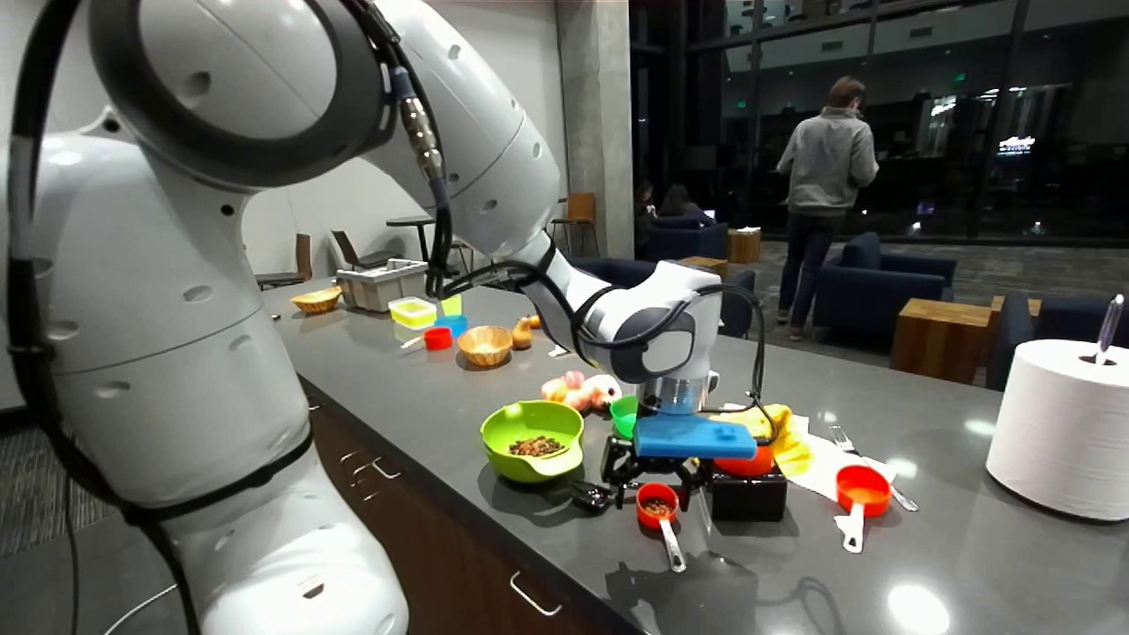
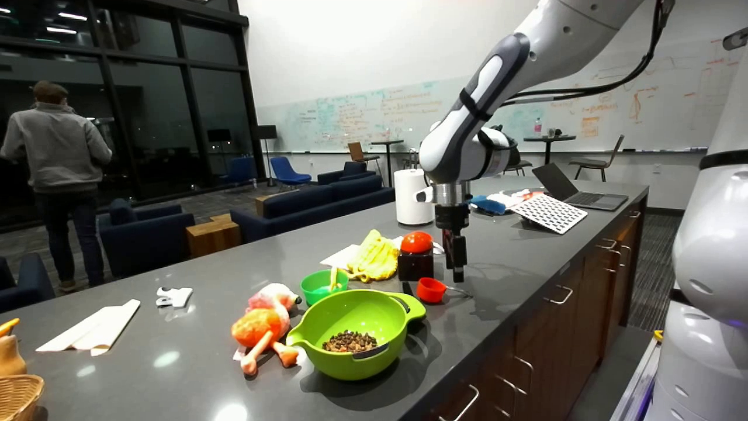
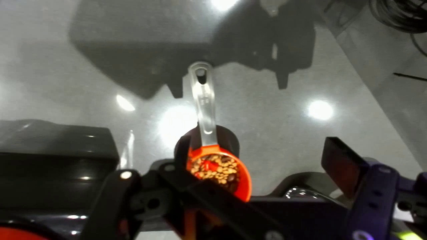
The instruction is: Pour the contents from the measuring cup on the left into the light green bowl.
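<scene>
exterior view, left to right along the grey counter (image 1: 414,397): light green bowl (image 1: 534,420), with brownish bits (image 1: 536,446) in its bottom. next, a dark shiny utensil (image 1: 593,496), kind unclear. then the measuring cup (image 1: 653,521), upright on the counter under the gripper (image 3: 258,147), bean-like contents (image 3: 218,168) inside, handle (image 1: 673,549) pointing near. to its right a black box (image 1: 750,497) with a red dome (image 1: 745,462) on top; farther right, a second red cup (image 1: 863,488), best left alone.

what could go wrong, as i judge it: the left finger (image 3: 183,173) shows over the cup's edge in the wrist view, so a straight drop may press the rim, tip the cup and scatter the contents. cause would be the gripper sitting off-centre. a lopsided squeeze might also push the cup sideways, toward the black box or the utensil. even once lifted, a round smooth wall may turn in the grip, spilling short of the bowl.

jaws: spread wide, nothing grasped. the right finger (image 3: 343,170) stands well apart from the cup; the left one overlaps it in view, and whether they touch i cannot tell.
</scene>
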Motion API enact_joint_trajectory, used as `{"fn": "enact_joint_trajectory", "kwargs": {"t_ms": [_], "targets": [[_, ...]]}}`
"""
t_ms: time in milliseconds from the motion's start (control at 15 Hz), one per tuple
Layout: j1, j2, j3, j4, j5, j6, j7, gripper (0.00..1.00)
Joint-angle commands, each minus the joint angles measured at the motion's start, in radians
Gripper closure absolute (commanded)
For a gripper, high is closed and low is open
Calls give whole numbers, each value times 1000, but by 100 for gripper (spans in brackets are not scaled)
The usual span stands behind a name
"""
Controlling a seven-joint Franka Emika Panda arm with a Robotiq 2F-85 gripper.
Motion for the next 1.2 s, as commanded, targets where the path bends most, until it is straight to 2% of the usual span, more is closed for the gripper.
{"fn": "enact_joint_trajectory", "kwargs": {"t_ms": [0,200,267,467,733,1133], "targets": [[-26,9,43,-40,-167,135,206,0],[-31,17,52,-44,-303,141,358,0],[-19,24,42,-31,-246,127,287,0],[-20,29,45,-31,-278,127,333,0],[-21,29,46,-31,-278,127,335,0],[-24,100,45,-18,-273,161,306,0]]}}
